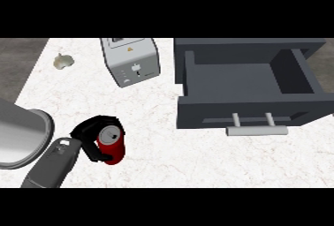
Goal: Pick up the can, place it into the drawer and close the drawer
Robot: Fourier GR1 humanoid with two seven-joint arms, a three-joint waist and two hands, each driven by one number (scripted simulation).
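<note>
Red can (112, 145), near the surface's (163, 145) left edge: rigid, smooth, probably light and a little slippery; best gripped around its cylindrical side. Its silver top faces up, long axis upright. Left hand (91, 137) curls round it. Open drawer (248, 95) lies well apart, toward the right edge. Right hand unseen.
</note>
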